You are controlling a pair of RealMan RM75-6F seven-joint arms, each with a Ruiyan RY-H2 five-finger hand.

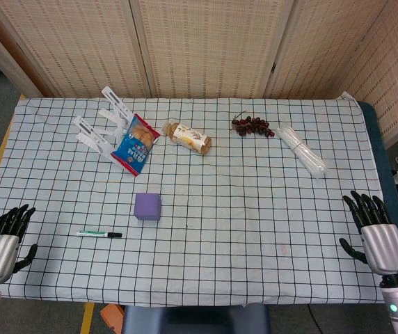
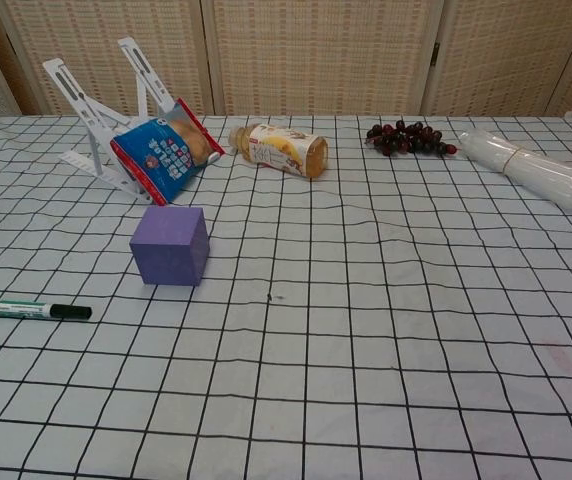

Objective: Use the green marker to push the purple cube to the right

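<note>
The purple cube [image 1: 147, 207] [image 2: 170, 246] sits on the checked tablecloth, left of centre. A green marker [image 1: 99, 234] [image 2: 28, 310] with a black cap lies flat just in front of and to the left of the cube, cap end pointing right. My left hand [image 1: 4, 240] is raised above the table's near left corner, fingers spread, holding nothing, well left of the marker. My right hand [image 1: 375, 229] is at the near right edge, fingers apart and empty. Neither hand shows in the chest view.
Along the back stand a white folding stand [image 1: 101, 125] [image 2: 101, 125], a blue snack bag [image 1: 135, 142] [image 2: 163, 150], a lying bottle [image 1: 188, 137] [image 2: 281, 150], a bunch of dark grapes [image 1: 252, 126] [image 2: 406, 138] and a bundle of clear tubes [image 1: 302, 151] [image 2: 536, 172].
</note>
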